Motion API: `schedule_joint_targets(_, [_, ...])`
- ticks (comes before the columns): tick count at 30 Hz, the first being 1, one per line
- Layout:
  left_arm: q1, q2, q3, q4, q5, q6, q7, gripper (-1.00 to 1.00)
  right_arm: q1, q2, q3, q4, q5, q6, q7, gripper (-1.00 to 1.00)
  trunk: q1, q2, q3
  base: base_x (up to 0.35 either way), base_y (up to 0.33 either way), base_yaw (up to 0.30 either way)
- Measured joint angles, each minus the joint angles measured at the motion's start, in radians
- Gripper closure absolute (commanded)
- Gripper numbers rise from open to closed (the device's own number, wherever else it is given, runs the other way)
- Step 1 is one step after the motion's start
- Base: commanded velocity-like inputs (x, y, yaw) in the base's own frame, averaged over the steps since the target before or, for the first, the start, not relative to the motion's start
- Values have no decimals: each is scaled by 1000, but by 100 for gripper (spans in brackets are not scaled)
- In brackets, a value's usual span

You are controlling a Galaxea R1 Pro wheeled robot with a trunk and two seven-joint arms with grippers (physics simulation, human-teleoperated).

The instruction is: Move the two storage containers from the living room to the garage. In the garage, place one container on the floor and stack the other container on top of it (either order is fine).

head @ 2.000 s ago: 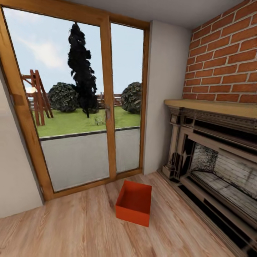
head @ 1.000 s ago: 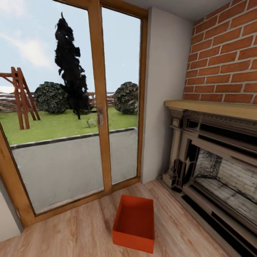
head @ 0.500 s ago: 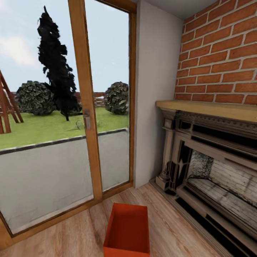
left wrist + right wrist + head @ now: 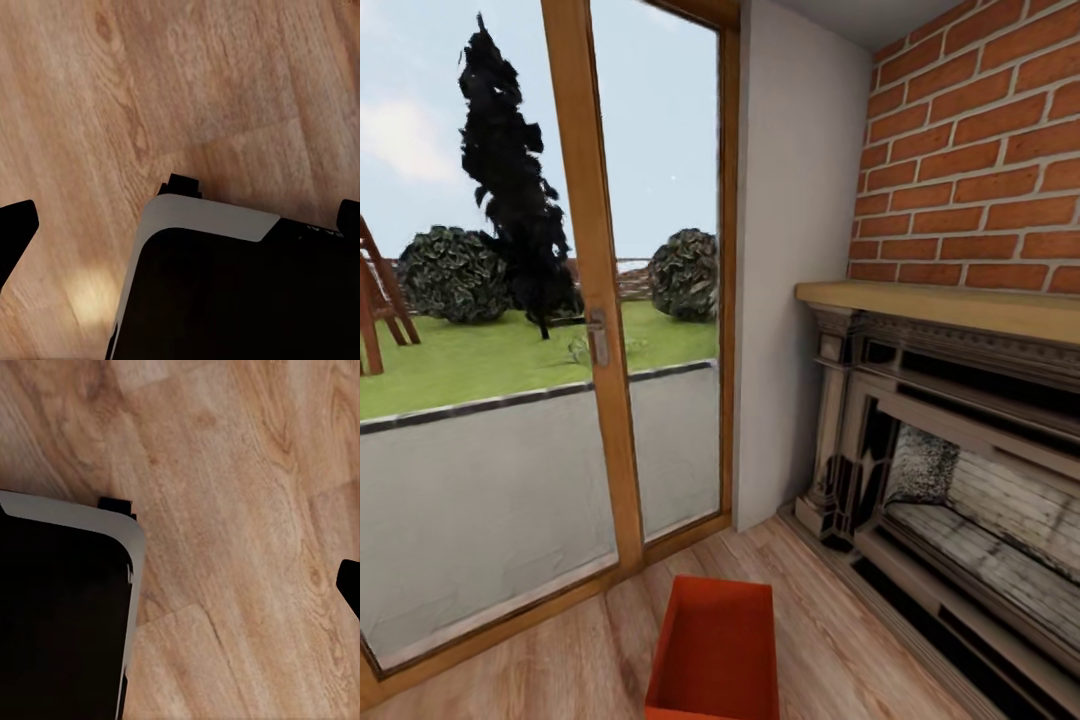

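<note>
One red-orange open-top storage container (image 4: pixel 712 650) sits empty on the pale wood plank floor (image 4: pixel 840 640) of the living room. It is at the bottom middle of the head view, with its near end cut off by the frame edge. In the left wrist view my left gripper (image 4: pixel 180 225) is open, its dark fingertips (image 4: pixel 16 229) far apart above the planks with nothing between them. My right gripper (image 4: pixel 180 585) hangs over the planks too, with one dark fingertip (image 4: pixel 351 585) at the frame edge, spread wide and holding nothing.
A wood-framed glass door (image 4: pixel 590 330) to the garden stands just beyond the container. The red-brick fireplace (image 4: pixel 960 470) with its wooden mantel runs along the right. A white wall pier (image 4: pixel 790 280) separates them. My base's black body with a white rim (image 4: pixel 210 217) shows under both wrists.
The whole head view has shifted: the camera came closer to the door and the fireplace, so the container now sits lower and larger in view. The container itself has not moved.
</note>
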State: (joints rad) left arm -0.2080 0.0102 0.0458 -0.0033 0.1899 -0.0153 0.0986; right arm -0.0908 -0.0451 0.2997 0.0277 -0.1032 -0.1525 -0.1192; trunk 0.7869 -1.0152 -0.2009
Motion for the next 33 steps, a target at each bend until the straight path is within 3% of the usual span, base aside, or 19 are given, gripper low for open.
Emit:
schedule_joint_targets(26, [0, 1, 1, 0, 1, 0, 0, -100, 0, -1, 0, 0, -1, -2, 0, -100, 0, 0, 0, 309, 0, 0])
schedule_joint_targets(33, [0, 1, 0, 0, 1, 0, 0, -100, 0, 0, 0, 0, -1, -1, 0, -100, 0, 0, 0, 108, 0, 0])
